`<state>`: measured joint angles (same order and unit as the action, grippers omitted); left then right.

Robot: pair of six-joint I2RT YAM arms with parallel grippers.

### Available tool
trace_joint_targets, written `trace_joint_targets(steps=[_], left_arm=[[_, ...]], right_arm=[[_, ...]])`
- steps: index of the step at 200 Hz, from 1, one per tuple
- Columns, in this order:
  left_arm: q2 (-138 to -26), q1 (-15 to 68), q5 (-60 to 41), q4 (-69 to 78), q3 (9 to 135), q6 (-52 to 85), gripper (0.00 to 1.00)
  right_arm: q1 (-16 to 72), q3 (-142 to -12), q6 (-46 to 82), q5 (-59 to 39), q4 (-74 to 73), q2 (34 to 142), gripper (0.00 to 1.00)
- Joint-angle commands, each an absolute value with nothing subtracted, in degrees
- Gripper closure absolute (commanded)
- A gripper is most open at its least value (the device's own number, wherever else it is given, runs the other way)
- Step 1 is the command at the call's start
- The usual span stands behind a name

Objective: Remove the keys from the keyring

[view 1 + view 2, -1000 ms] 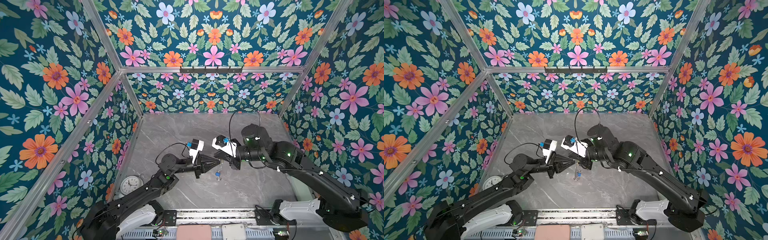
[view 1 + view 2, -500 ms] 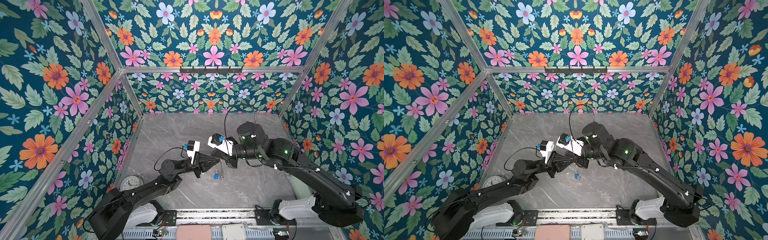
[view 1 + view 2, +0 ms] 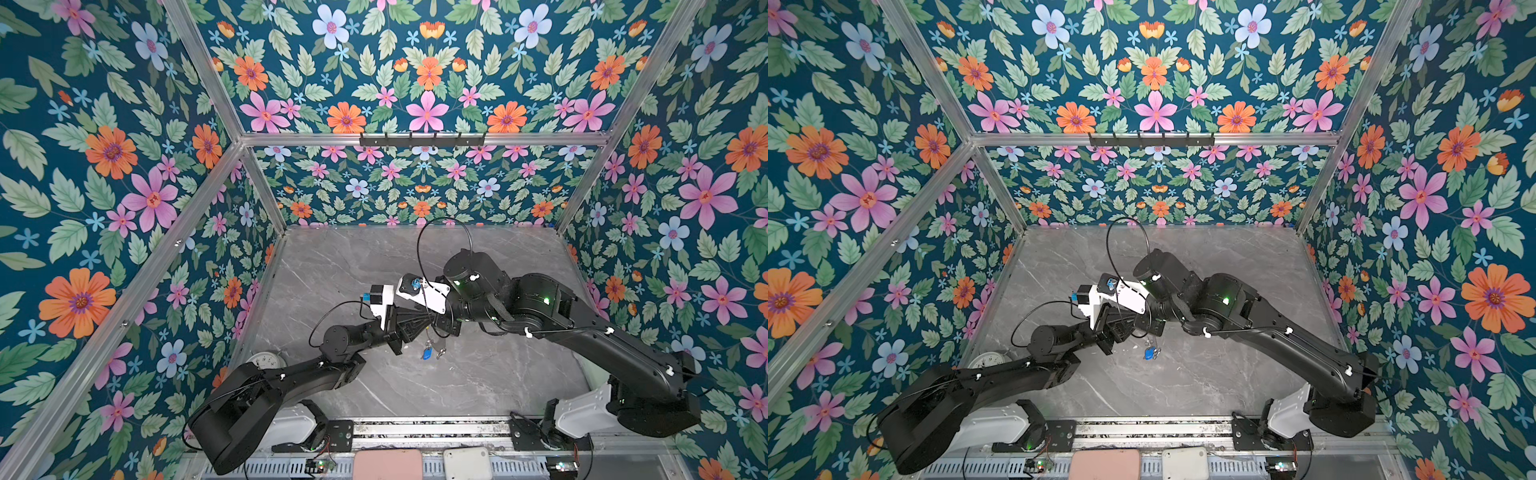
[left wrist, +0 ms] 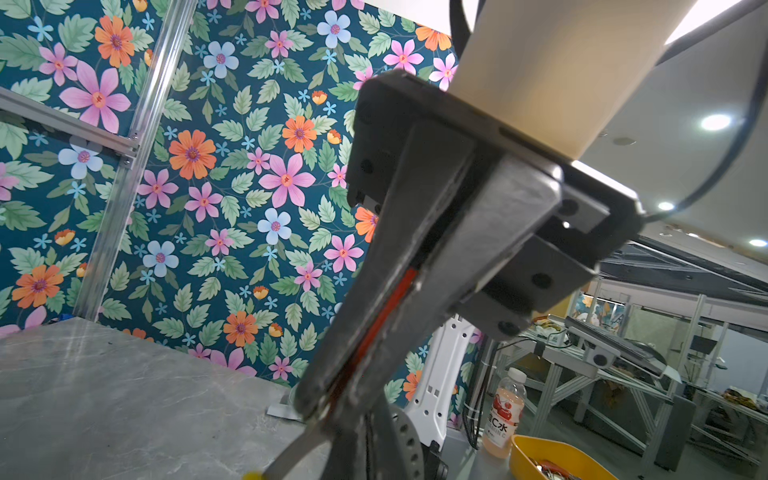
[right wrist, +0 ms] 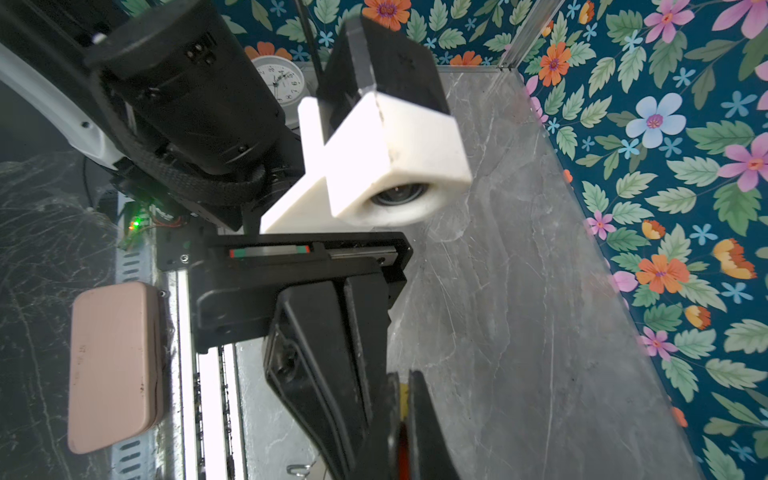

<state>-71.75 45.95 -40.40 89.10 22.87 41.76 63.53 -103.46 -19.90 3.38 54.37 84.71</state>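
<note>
In both top views my left gripper (image 3: 424,322) and right gripper (image 3: 439,326) meet tip to tip above the middle of the grey table, both shut. In the left wrist view the grey keyring (image 4: 291,453) with its yellow segment (image 4: 251,475) runs out from the right gripper's fingers (image 4: 399,299), and a red strip lies between them. My right gripper (image 5: 404,376) shows yellow and red in its narrow gap; I take the red for the red-tagged key. The blue-tagged key (image 3: 427,353) (image 3: 1148,353) hangs below the tips with small silver loops (image 3: 440,351). Where the left jaws grip is hidden.
A white clock (image 3: 266,360) lies at the table's left front corner, behind the left arm. A pink case (image 3: 387,463) and a white case (image 3: 467,462) sit on the front rail. Floral walls close in the left, back and right sides.
Both wrists have shifted a little to the left and the left elbow has sunk. The blue-tagged key swung slightly left with them. Both grippers stayed shut.
</note>
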Motion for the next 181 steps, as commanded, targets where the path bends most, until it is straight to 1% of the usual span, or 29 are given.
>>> trace_joint_targets(steps=[1,28,48,66,92,109,122,152,181], left_arm=[[-71.4,46.4,-42.0,95.8,23.3,39.5,1.00],[-70.8,46.4,-41.3,95.8,22.6,37.7,1.00],[-70.9,46.4,-41.2,95.9,22.5,37.3,1.00],[-70.9,46.4,-41.3,95.9,22.4,37.2,1.00],[-70.4,46.3,-41.1,95.9,22.0,36.8,1.00],[-70.2,46.3,-40.9,95.9,21.8,36.7,1.00],[-70.2,46.3,-41.0,95.9,21.9,36.6,1.00],[-70.0,46.3,-40.5,95.9,21.6,36.4,1.00],[-69.8,46.3,-40.0,95.9,21.4,36.4,1.00]], right_arm=[[65.3,-104.6,-19.7,3.1,49.0,87.5,1.00],[67.9,-107.3,-20.6,8.5,49.0,90.6,1.00],[70.1,-109.0,-21.3,10.7,48.9,92.6,1.00],[71.5,-109.5,-22.1,12.6,47.6,93.7,0.93],[71.9,-109.4,-21.5,9.9,45.4,92.7,0.84],[72.5,-107.5,-21.3,7.4,42.4,90.0,0.76],[72.6,-106.2,-20.4,5.2,40.6,87.7,0.72],[72.6,-101.6,-17.9,0.4,36.4,80.4,0.68],[72.6,-94.6,-15.0,0.4,31.8,71.6,0.65]])
